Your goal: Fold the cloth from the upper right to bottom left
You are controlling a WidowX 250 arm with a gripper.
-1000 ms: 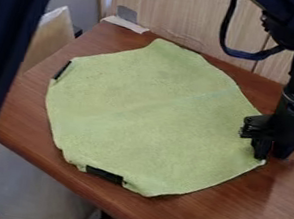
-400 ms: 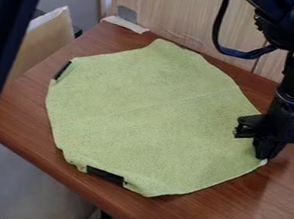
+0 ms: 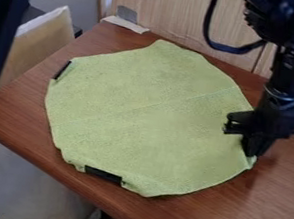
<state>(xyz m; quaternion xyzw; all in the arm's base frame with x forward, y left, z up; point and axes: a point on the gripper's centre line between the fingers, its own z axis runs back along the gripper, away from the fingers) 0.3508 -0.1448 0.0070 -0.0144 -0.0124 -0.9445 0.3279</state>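
Fingers [image 3: 252, 147] pinched closed on right edge of green cloth [image 3: 143, 111], spread over brown table [image 3: 275, 208].

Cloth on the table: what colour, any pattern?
The cloth is light yellowish green, plain apart from a faint diagonal crease; best seen in the camera view.

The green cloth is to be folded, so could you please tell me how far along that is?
It looks early. Done: the gripper is at the right-hand corner of the green cloth. In hand: that corner, apparently pinched. Left: the fold itself, since the cloth lies spread over the table, its right side not yet brought across.
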